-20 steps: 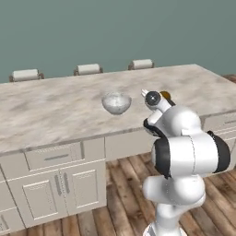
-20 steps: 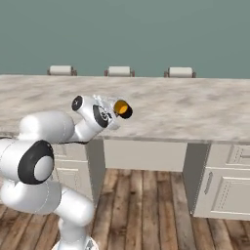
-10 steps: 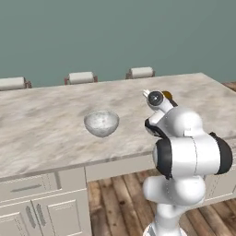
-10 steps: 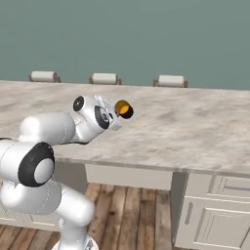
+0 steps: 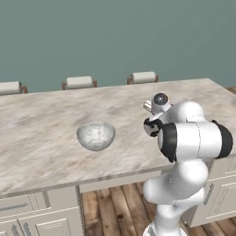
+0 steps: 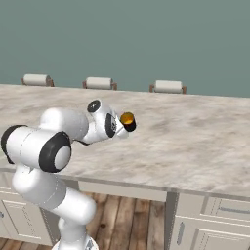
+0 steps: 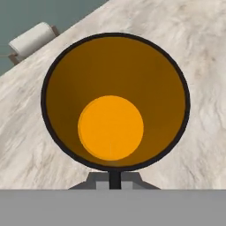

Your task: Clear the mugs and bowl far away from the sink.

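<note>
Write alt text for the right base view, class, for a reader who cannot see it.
A white robot arm holds an orange mug with a dark body in its shut gripper, above a long marble counter. Three chair backs show behind the counter against a teal wall, and white cabinets sit below over a wood floor.

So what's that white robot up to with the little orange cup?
The white arm's gripper is shut on the orange mug and holds it up above the marble counter. In the hand view you look straight into the mug's orange inside. The marbled bowl sits on the counter to the arm's left.
</note>
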